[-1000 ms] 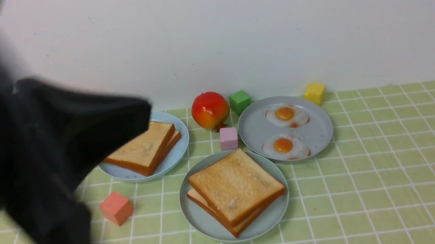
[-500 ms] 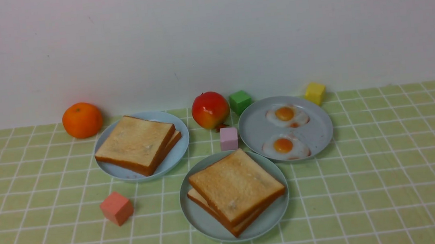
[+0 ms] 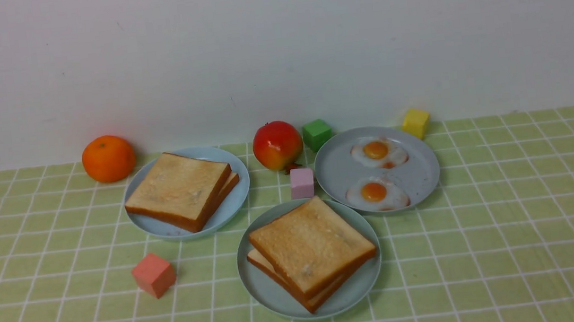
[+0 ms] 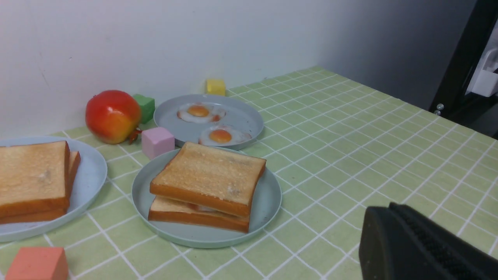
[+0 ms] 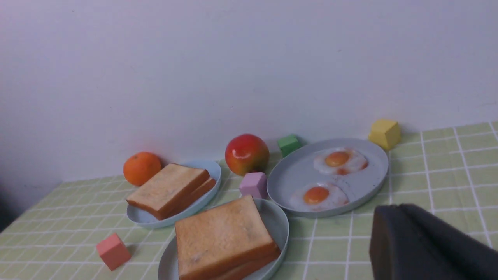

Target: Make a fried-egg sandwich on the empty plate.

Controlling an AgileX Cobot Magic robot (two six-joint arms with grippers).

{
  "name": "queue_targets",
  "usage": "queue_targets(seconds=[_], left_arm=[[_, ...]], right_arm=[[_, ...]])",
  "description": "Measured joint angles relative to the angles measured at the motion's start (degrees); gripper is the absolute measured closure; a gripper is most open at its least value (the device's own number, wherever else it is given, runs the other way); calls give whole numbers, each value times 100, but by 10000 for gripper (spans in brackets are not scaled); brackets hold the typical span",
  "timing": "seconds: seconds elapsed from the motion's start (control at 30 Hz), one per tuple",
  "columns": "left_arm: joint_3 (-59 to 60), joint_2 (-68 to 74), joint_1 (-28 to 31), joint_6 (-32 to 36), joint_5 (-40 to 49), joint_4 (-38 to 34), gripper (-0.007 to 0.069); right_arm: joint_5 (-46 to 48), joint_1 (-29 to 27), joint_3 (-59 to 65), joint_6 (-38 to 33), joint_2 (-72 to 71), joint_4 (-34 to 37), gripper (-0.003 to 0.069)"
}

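Observation:
The fried-egg sandwich [image 3: 310, 254], two toast slices with a sliver of egg between them, lies on the mint-teal plate [image 3: 264, 293] at the front middle. It also shows in the left wrist view [image 4: 210, 179] on its plate [image 4: 269, 194], and in the right wrist view [image 5: 221, 237] on its plate [image 5: 278, 223]. Neither arm shows in the front view. My left gripper [image 4: 389, 217] is shut and empty, hovering above the cloth, apart from the plate. My right gripper [image 5: 397, 217] is shut and empty, held high, well short of the egg plate.
A light blue plate [image 3: 229, 209] holds two loose toast slices [image 3: 178, 191]. A grey-blue plate [image 3: 336, 172] holds two fried eggs [image 3: 374, 192]. An orange [image 3: 108, 158], a red fruit [image 3: 277, 145] and green [image 3: 316, 134], yellow [image 3: 416, 123], pink [image 3: 302, 183] and salmon [image 3: 154, 274] cubes stand around.
My left arm, which covered the left of the front view, has pulled back towards me and out of that view, uncovering the orange and the toast plate. Nothing on the table has moved.

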Motion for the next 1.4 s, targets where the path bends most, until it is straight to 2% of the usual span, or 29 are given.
queue_targets(seconds=[0.2, 0.27, 0.47, 0.63, 0.8, 1.07, 1.23, 1.4], left_arm=[[0, 0, 0, 0, 18, 0, 638], [0, 0, 0, 0, 17, 0, 638], [0, 0, 0, 0, 30, 0, 638], [1, 5, 0, 0, 30, 0, 638], [1, 5, 0, 0, 42, 0, 637], [1, 5, 0, 0, 94, 0, 634], [1, 5, 0, 0, 100, 0, 633], [1, 5, 0, 0, 100, 0, 627]], right_arm=[[-101, 0, 604, -9, 0, -53, 637], [-93, -122, 766, -88, -24, -284, 637], [-63, -1536, 801, -108, -165, -527, 672], [365, -2055, 801, -282, -609, -716, 673], [971, -2094, 801, -316, -636, -600, 673], [1093, -2100, 806, -734, -636, -135, 673], [1145, -2100, 806, -1554, -636, 355, 673], [1335, -2100, 775, -1781, -636, 452, 673]])
